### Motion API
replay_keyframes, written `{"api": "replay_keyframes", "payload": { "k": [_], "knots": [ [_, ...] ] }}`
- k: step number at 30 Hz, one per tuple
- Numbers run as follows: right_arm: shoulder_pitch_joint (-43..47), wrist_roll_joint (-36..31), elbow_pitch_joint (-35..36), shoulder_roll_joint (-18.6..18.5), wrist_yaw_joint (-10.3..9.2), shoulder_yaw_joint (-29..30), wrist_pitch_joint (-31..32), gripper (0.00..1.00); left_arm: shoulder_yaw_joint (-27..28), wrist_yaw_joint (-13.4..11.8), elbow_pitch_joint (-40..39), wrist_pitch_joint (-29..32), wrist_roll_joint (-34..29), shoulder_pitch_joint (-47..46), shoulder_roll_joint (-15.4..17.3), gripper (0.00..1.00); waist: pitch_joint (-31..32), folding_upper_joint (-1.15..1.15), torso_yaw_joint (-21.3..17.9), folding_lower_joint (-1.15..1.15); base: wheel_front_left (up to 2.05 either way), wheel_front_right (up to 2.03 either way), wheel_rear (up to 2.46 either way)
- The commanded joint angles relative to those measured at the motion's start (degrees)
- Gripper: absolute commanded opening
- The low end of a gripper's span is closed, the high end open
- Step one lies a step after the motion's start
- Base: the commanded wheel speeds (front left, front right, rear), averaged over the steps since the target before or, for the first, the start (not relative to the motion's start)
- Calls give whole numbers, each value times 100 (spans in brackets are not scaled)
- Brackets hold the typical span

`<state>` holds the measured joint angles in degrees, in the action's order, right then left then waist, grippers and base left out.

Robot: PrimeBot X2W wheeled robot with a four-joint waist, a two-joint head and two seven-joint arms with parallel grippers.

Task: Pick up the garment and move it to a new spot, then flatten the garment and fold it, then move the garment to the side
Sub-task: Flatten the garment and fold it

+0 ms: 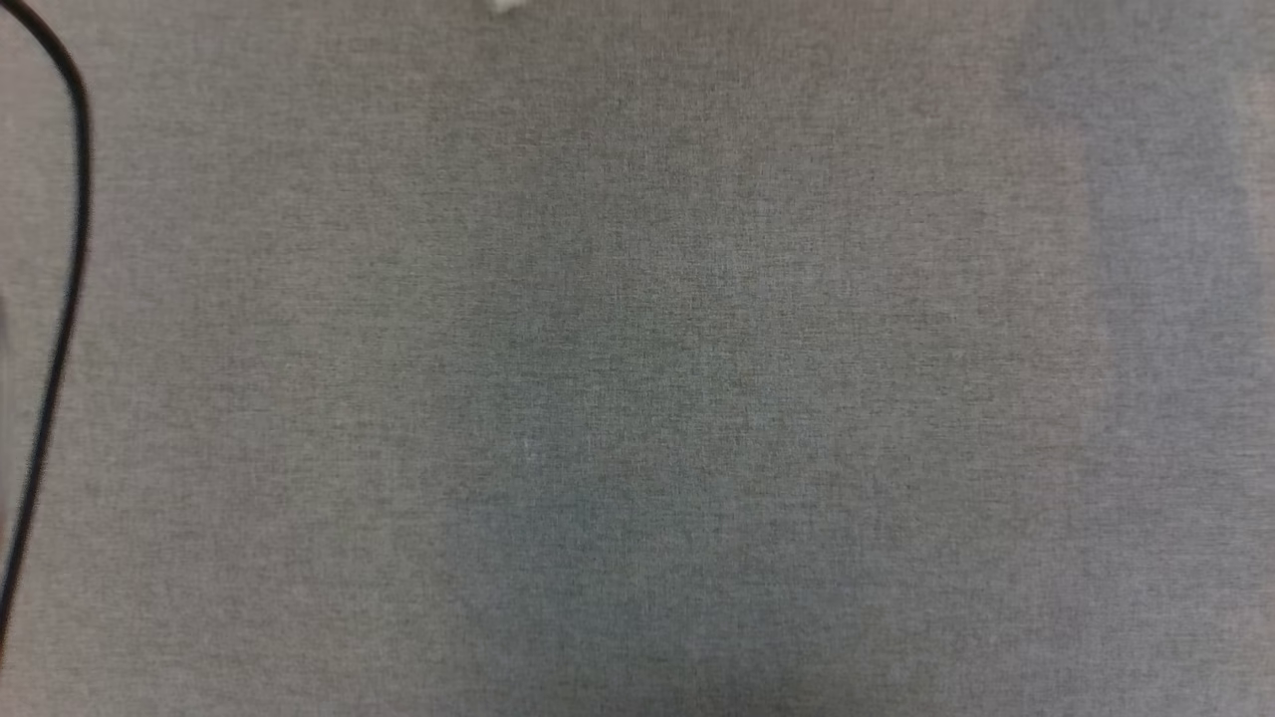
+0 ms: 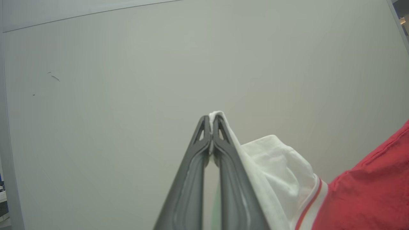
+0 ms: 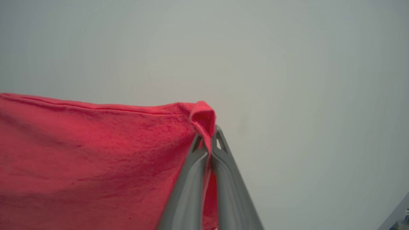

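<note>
My left gripper [image 2: 211, 123] is shut on a pinch of the garment [image 2: 367, 195], holding its white sleeve; the sleeve drapes to the right of the fingers, with red-white trim and red cloth beyond it. My right gripper [image 3: 211, 134] is shut on a folded corner of the garment [image 3: 89, 153], whose red cloth spreads out to the left of the fingers with a stitched hem along its top edge. Both grippers are raised against a pale wall. The lettering and the number are hidden.
In the head view a grey woven table surface [image 1: 637, 358] spreads across the picture. A black cable [image 1: 70, 259] runs down its left edge. A small white bit [image 1: 506, 6] shows at the top edge. A pale wall [image 2: 127, 80] stands behind the left gripper.
</note>
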<state>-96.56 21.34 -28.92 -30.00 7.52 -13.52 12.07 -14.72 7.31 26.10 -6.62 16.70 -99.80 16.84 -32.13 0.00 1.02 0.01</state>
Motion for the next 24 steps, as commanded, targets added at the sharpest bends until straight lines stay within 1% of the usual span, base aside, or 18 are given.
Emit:
{"api": "replay_keyframes", "payload": {
  "k": [1,7,12,18,21,24],
  "knots": [
    [-295,15,-213,96,-3,8,-104,0,-37,16,200,-75,12,-294,15,0,-255,0,-53,-1,0,0,0],
    [-1062,-11,-1049,258,-3,-226,-472,0,-152,17,993,-317,67,-1009,-44,0,-422,0,-50,-1,0,0,0],
    [-1163,163,-1575,390,-3,-459,-736,0,-245,17,1389,-523,133,-994,-93,0,-590,0,-36,-1,0,0,0],
    [-699,527,-1964,513,-3,-866,-1165,0,-312,17,1540,-749,260,-412,-100,0,-618,0,-59,-1,0,0,0],
    [-245,820,-1984,553,-3,-1126,-1399,0,-347,17,1449,-808,346,135,-76,0,-499,0,-86,-1,0,0,0],
    [285,1102,-1911,518,-3,-1393,-1576,0,-320,17,1229,-830,435,791,-22,0,-317,0,-89,-1,0,0,0]
  ]
}}
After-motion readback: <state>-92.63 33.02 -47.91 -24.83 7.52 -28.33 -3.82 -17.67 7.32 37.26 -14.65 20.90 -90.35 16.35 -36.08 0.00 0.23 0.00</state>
